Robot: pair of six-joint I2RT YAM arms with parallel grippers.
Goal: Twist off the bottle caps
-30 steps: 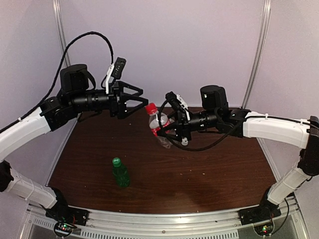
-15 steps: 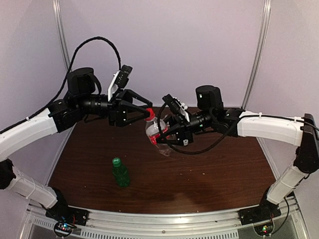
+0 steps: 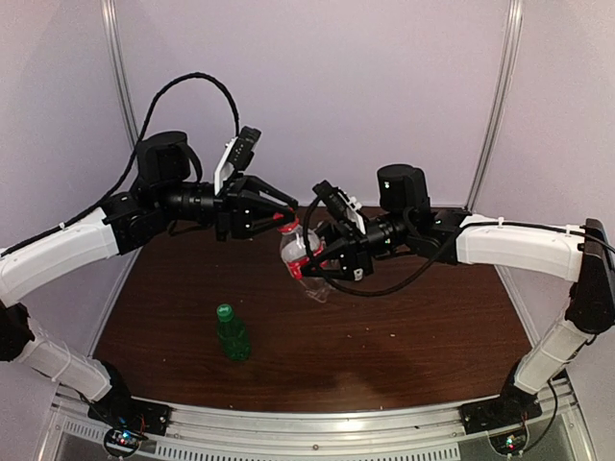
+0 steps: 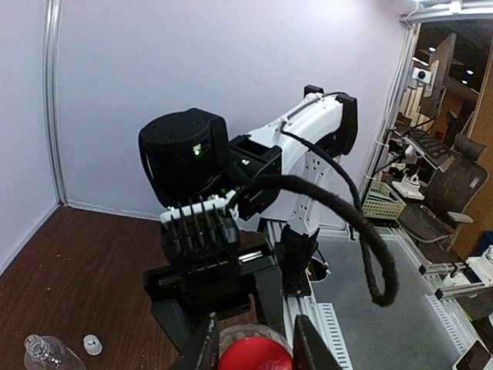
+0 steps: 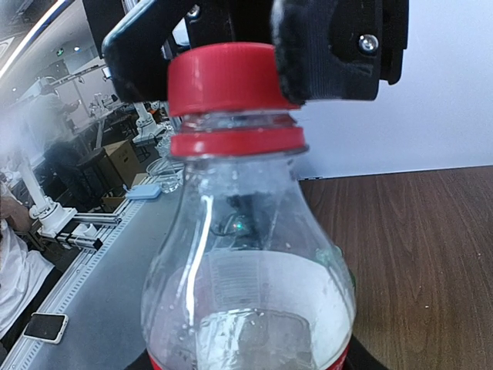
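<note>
1. The red cap is on its bottle, which hangs tilted in the air above the table, neck toward the left arm.
2. The left gripper, gaping a second ago, has just clamped onto that cap, one finger on each side.
3. The right gripper grips the bottle's body below the neck and holds it steady.
4. So the grab looks done. I'd say the twist comes next, and a slipping cap is the risk.
5. Nearer the arm bases than the bottle, the green bottle stands capped on the table.
6. Down on the table, off to one side of the bottle, a white cap lies just beside a clear bottle, apparently already off.
</note>
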